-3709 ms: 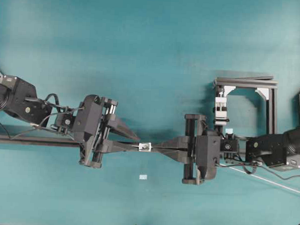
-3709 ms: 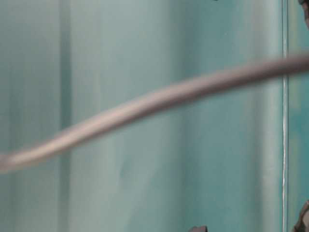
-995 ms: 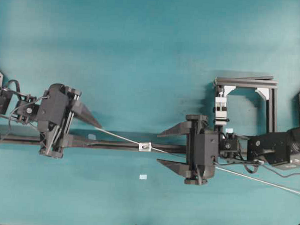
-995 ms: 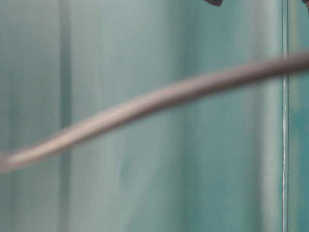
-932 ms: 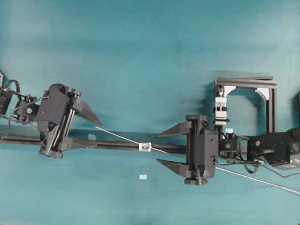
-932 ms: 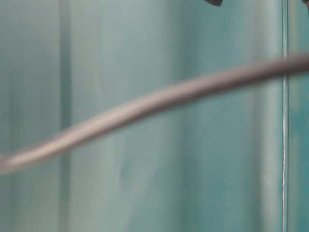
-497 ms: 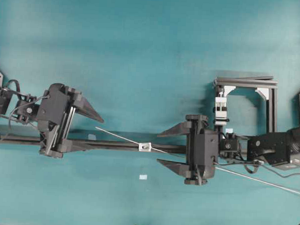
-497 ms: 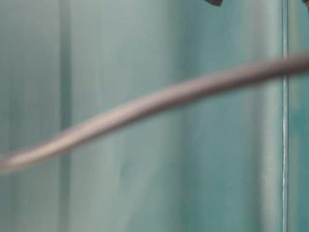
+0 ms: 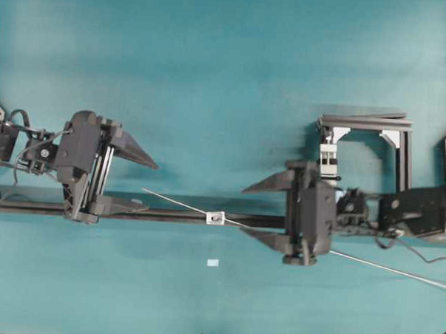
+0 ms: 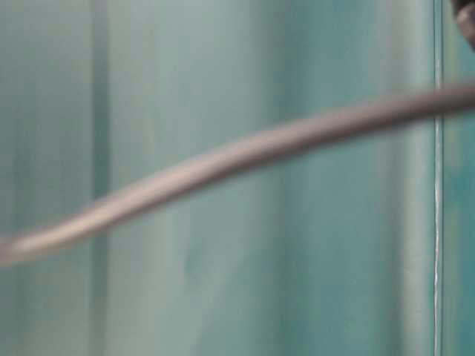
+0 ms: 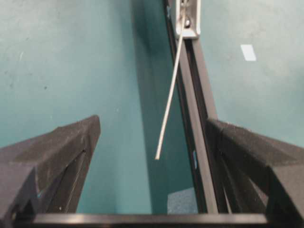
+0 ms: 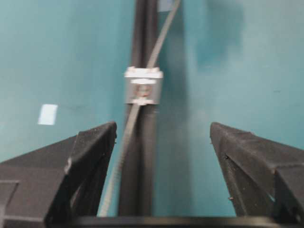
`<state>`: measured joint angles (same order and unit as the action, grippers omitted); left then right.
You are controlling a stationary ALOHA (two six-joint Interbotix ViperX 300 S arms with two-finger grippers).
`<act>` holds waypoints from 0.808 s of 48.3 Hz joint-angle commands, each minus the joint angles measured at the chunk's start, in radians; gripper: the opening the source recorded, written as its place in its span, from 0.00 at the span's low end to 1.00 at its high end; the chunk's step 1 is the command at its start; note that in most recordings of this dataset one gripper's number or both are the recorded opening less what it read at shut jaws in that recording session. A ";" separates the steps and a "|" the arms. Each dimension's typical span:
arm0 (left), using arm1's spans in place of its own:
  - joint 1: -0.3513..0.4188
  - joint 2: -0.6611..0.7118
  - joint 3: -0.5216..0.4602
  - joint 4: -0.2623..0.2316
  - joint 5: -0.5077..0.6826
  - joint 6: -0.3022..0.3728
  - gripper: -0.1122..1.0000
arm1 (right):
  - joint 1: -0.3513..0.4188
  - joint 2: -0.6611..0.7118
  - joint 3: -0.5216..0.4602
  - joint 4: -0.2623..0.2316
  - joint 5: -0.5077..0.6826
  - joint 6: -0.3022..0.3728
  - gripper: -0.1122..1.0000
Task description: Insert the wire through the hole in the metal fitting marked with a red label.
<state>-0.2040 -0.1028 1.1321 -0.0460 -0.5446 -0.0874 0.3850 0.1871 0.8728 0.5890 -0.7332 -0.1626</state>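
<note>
I am seeing the wire lying threaded through the metal fitting on the black rail across the teal worktop. My left end effector and right end effector are both standing released, gripping nothing.

table-level view: only a blurred grey bar | wire: right end cut off | hole: too small
</note>
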 commanded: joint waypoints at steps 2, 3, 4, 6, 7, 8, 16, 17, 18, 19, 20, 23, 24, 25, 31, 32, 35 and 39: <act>0.008 -0.015 -0.005 0.003 -0.011 0.002 0.77 | -0.006 -0.072 0.023 -0.003 -0.029 0.000 0.90; 0.009 -0.017 -0.005 0.003 -0.009 0.002 0.77 | -0.005 -0.080 0.031 -0.003 -0.034 0.000 0.90; 0.009 -0.015 -0.005 0.002 -0.009 0.002 0.77 | -0.006 -0.089 0.040 -0.003 -0.043 0.000 0.90; 0.011 -0.017 -0.005 0.003 -0.011 0.002 0.77 | -0.006 -0.101 0.051 -0.003 -0.051 0.000 0.90; 0.012 -0.015 -0.003 0.003 -0.009 0.002 0.77 | -0.006 -0.106 0.057 -0.003 -0.054 0.000 0.90; 0.014 -0.015 -0.003 0.003 -0.009 0.002 0.77 | -0.006 -0.109 0.063 -0.003 -0.057 0.000 0.90; 0.025 -0.017 -0.005 0.002 -0.011 0.002 0.77 | -0.011 -0.126 0.086 -0.003 -0.061 0.000 0.90; 0.025 -0.015 -0.005 0.003 -0.009 0.002 0.77 | -0.012 -0.126 0.087 -0.003 -0.063 0.000 0.90; 0.031 -0.017 -0.005 0.003 -0.009 0.002 0.77 | -0.014 -0.126 0.089 -0.003 -0.063 0.000 0.90; 0.034 -0.017 -0.005 0.003 -0.011 0.002 0.77 | -0.015 -0.126 0.089 -0.003 -0.063 0.000 0.90; 0.037 -0.017 -0.006 0.002 -0.011 0.002 0.77 | -0.017 -0.126 0.091 -0.003 -0.063 0.000 0.90; 0.046 -0.017 -0.006 0.003 -0.011 0.002 0.77 | -0.018 -0.126 0.092 -0.003 -0.061 0.000 0.90; 0.046 -0.017 -0.006 0.003 -0.011 0.002 0.77 | -0.018 -0.126 0.092 -0.003 -0.063 -0.002 0.90; 0.048 -0.017 -0.008 0.003 -0.011 0.002 0.77 | -0.020 -0.126 0.092 -0.003 -0.061 -0.002 0.90; 0.054 -0.017 -0.008 0.002 -0.011 0.002 0.76 | -0.021 -0.126 0.094 -0.003 -0.063 0.000 0.90; 0.054 -0.017 -0.008 0.003 -0.011 0.002 0.76 | -0.021 -0.126 0.094 -0.003 -0.061 0.000 0.90; 0.054 -0.017 -0.008 0.003 -0.011 0.002 0.76 | -0.021 -0.126 0.094 -0.003 -0.063 0.000 0.90; 0.054 -0.017 -0.005 0.003 -0.011 0.002 0.76 | -0.020 -0.126 0.094 -0.003 -0.060 0.002 0.90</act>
<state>-0.1534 -0.1028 1.1321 -0.0460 -0.5461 -0.0874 0.3666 0.0859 0.9725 0.5890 -0.7869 -0.1626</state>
